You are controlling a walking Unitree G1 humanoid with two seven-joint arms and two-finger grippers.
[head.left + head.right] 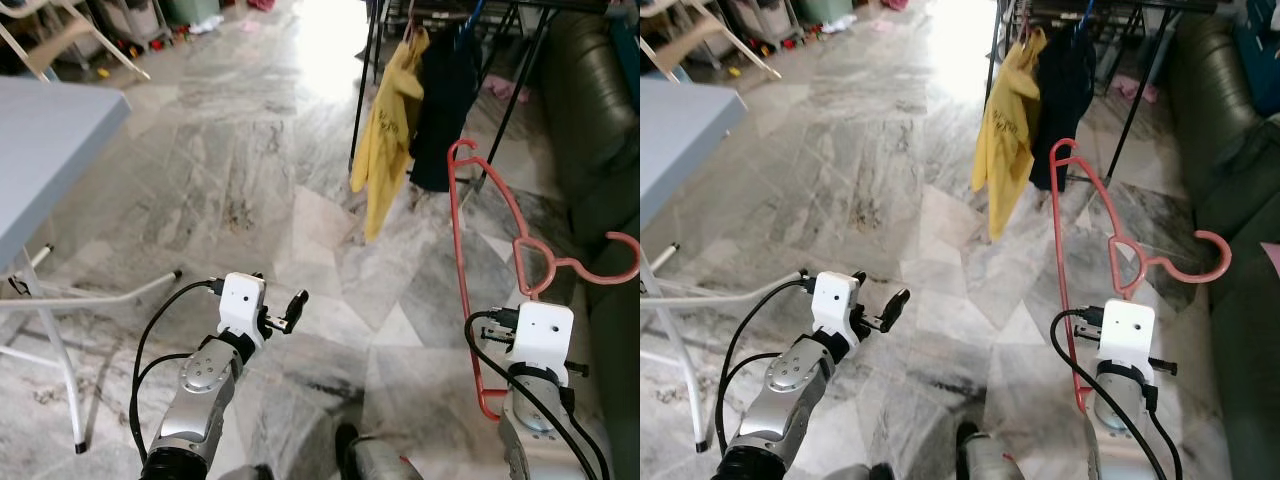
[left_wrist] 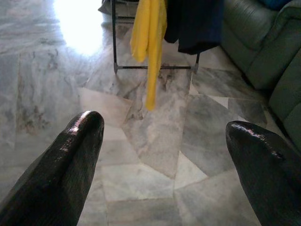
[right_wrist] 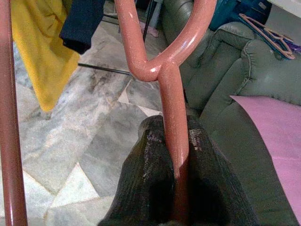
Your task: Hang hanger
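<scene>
Left gripper: fingers spread wide with nothing between them, held forward at waist height over the marble floor; it seems kept free, perhaps to steady things later.
Folding table: stands at the robot's far left, well apart from the work, so it plays no part in this step.
Clothes rack: dark metal frame ahead and slightly to the right, still some way off; this looks like the place the hanger is meant to go.
Yellow garment: hangs from the rack, with a dark garment just beside it, which leaves the rail further right as the likelier spot, though the rail itself is mostly cut off at the top.
Right gripper: fingers pinched tight on the red hanger, gripping one shoulder arm just beside the loop at the hook's base.
Hanger pose: held turned on its side in front of the right arm, hook curling toward the sofa, likely so the hook can be brought over the rail.
Progress: hanger in hand, not yet hung; approach to the rack appears to be the step in hand.
</scene>
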